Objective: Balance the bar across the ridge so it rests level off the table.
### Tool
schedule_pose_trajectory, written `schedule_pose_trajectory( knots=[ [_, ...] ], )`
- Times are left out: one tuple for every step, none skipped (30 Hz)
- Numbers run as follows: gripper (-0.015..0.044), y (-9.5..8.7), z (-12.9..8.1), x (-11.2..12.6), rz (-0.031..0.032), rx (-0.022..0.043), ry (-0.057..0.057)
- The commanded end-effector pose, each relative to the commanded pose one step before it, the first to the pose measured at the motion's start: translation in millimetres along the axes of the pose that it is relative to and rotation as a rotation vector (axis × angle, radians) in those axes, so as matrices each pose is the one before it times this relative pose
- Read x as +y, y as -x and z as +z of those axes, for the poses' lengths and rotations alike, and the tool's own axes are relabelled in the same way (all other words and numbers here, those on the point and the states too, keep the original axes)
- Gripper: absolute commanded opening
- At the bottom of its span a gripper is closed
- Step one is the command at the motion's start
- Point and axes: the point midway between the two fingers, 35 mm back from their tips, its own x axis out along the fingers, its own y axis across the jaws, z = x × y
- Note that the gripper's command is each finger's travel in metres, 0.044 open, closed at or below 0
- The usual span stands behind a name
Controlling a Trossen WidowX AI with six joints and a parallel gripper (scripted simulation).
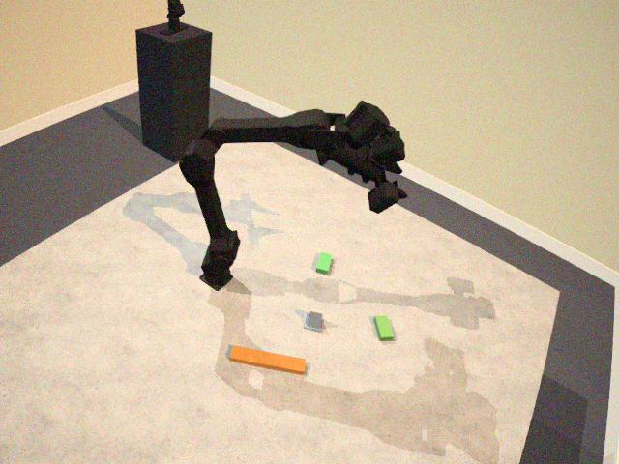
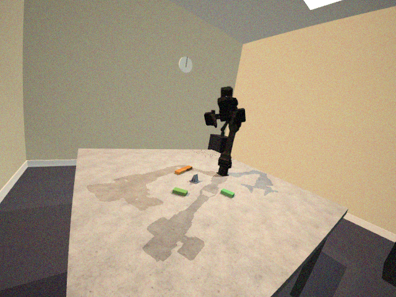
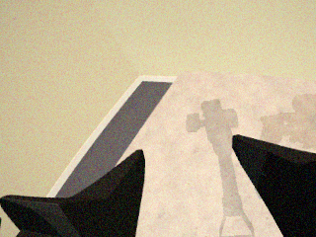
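The orange bar (image 1: 267, 360) (image 2: 183, 169) lies flat on the table, apart from the ridge. The small grey ridge (image 1: 314, 320) (image 2: 194, 179) stands on the table with nothing on it, between the bar and the two green blocks. My gripper (image 1: 398, 182) (image 3: 189, 148) is open and empty, its fingers wide apart. It is high above the table, well away from the bar and the ridge. The wrist view shows table, floor edge and wall between the fingers; neither the bar nor the ridge is in it.
A bright green block (image 1: 323, 262) (image 2: 227, 193) lies on the arm's side of the ridge in the top view. A yellow-green block (image 1: 384, 327) (image 2: 180, 192) lies to the ridge's right there. A dark pedestal (image 1: 172, 90) (image 2: 217, 142) stands beyond the table, behind the arm's base.
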Motion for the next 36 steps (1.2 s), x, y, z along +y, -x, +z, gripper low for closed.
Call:
schedule_pose_trajectory(
  knots=[
    [0.0315, -7.40, -11.95, -28.43, -0.07557, 0.05215, 0.0224],
    [0.0315, -2.12, -3.16, -7.24, -0.01860, 0.01382, 0.0044],
    [0.0315, -2.13, -3.25, -7.18, -0.01822, 0.01415, 0.0043],
    [0.0315, -2.14, -3.34, -7.12, -0.01784, 0.01447, 0.0041],
    [0.0315, -2.16, -3.43, -7.05, -0.01744, 0.01478, 0.0040],
    [0.0315, -2.17, -3.52, -6.99, -0.01704, 0.01508, 0.0039],
    [0.0315, -2.18, -3.61, -6.92, -0.01662, 0.01538, 0.0037],
    [0.0315, -2.20, -3.70, -6.84, -0.01620, 0.01567, 0.0036],
    [0.0315, -2.21, -3.79, -6.77, -0.01577, 0.01595, 0.0035],
    [0.0315, -2.22, -3.87, -6.69, -0.01533, 0.01623, 0.0033],
    [0.0315, -2.23, -3.96, -6.61, -0.01488, 0.01649, 0.0032],
    [0.0315, -2.29, -4.11, -6.57, -0.01452, 0.01710, 0.0036],
    [0.0315, -2.31, -4.20, -6.49, -0.01405, 0.01737, 0.0034],
    [0.0315, -2.32, -4.28, -6.40, -0.01355, 0.01762, 0.0033],
    [0.0315, -2.33, -4.37, -6.31, -0.01305, 0.01786, 0.0032],
    [0.0315, -2.35, -4.45, -6.21, -0.01254, 0.01809, 0.0031],
    [0.0315, -2.36, -4.53, -6.12, -0.01202, 0.01831, 0.0030],
    [0.0315, -2.37, -4.61, -6.02, -0.01149, 0.01852, 0.0029],
    [0.0315, -2.39, -4.68, -5.92, -0.01096, 0.01871, 0.0028],
    [0.0315, -2.40, -4.75, -5.82, -0.01041, 0.01890, 0.0027],
    [0.0315, -2.41, -4.83, -5.71, -0.00987, 0.01907, 0.0026],
    [0.0315, -2.43, -4.90, -5.61, -0.00931, 0.01923, 0.0025],
    [0.0315, -2.44, -4.96, -5.50, -0.00875, 0.01938, 0.0024],
    [0.0315, -2.45, -5.03, -5.39, -0.00819, 0.01951, 0.0023],
    [0.0315, -2.46, -5.09, -5.28, -0.00761, 0.01963, 0.0022],
    [0.0315, -2.48, -5.15, -5.16, -0.00704, 0.01974, 0.0022],
    [0.0315, -2.49, -5.21, -5.05, -0.00646, 0.01984, 0.0021],
    [0.0315, -2.50, -5.27, -4.93, -0.00587, 0.01992, 0.0020],
    [0.0315, -2.51, -5.32, -4.81, -0.00528, 0.01998, 0.0020],
    [0.0315, -2.52, -5.37, -4.69, -0.00469, 0.02004, 0.0019],
    [0.0315, -2.54, -5.42, -4.57, -0.00410, 0.02008, 0.0019],
    [0.0315, -2.55, -5.47, -4.45, -0.00350, 0.02010, 0.0018],
    [0.0315, -2.56, -5.51, -4.33, -0.00290, 0.02011, 0.0018],
    [0.0315, -2.57, -5.55, -4.20, -0.00230, 0.02011, 0.0018],
    [0.0315, -2.58, -5.59, -4.08, -0.00169, 0.02009, 0.0017],
    [0.0315, -2.59, -5.62, -3.95, -0.00109, 0.02006, 0.0017]
  ],
)
